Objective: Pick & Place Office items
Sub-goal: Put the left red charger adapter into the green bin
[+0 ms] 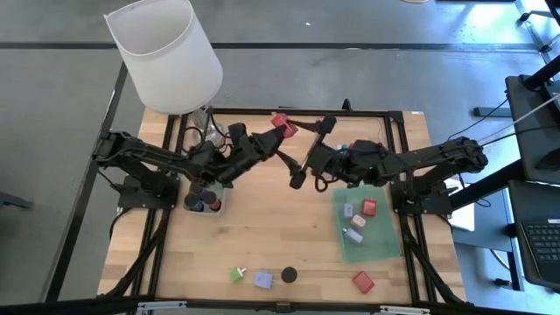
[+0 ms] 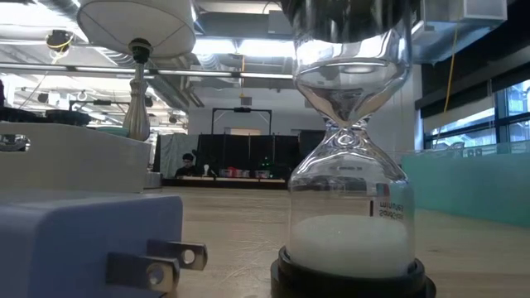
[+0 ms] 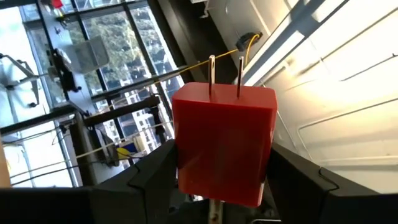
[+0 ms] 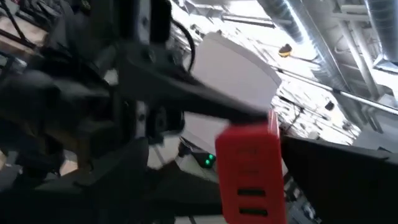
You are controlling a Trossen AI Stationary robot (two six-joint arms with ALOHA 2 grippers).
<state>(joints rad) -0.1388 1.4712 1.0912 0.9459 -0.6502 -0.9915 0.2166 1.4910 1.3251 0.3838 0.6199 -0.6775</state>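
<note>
Red block (image 3: 222, 146): smooth glossy plastic, two metal prongs. Counter (image 1: 262, 236): pale matt wood. Hourglass (image 2: 352, 165): clear glass.

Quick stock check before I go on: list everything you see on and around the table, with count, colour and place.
Red plug block: one, held above table's middle.
Green tray: one, right side, holding about four small blocks.
Clear tray: one, left, with dark round pieces.
Loose pieces: green bit, lilac block, hourglass, red block, near edge.
Lamp: one, white shade, far left.
Left tool: shut on red plug block.
Right tool: open, beside it.
</note>
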